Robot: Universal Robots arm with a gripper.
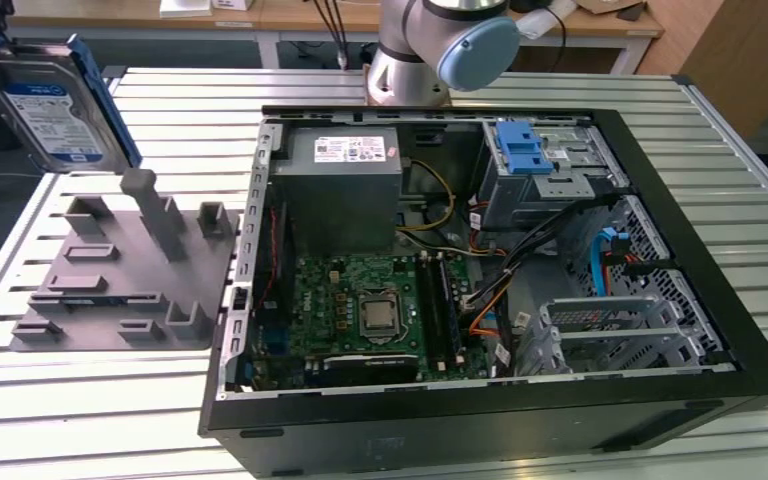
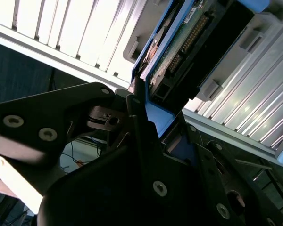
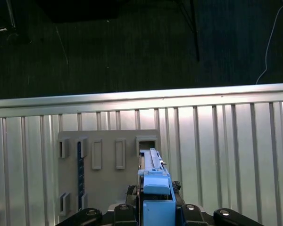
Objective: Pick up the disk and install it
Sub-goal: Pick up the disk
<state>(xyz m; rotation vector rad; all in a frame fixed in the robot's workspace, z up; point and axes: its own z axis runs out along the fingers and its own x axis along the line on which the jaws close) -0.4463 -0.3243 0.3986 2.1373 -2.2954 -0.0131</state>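
Gripper (image 2: 153,113) clamps the disk (image 1: 57,110) on edge over the grey fixture (image 1: 117,275); pickup seems done, and installing calls for lining it up inside the open computer case (image 1: 491,415).

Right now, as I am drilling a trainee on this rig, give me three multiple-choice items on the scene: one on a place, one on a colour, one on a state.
1. Where is the disk?
A. In the case's drive bay.
B. Flat on the table.
C. In the air above the grey fixture.

2. What colour is the disk's carrier frame?
A. Blue.
B. Red.
C. Yellow.

3. How is the tool?
A. Open, away from the disk.
B. Shut on the disk.
C. Shut on a cable.

Key:
1 C: in the exterior view it hangs over the fixture.
2 A: blue edges show in both wrist views.
3 B: it clamps the frame in the second wrist view.
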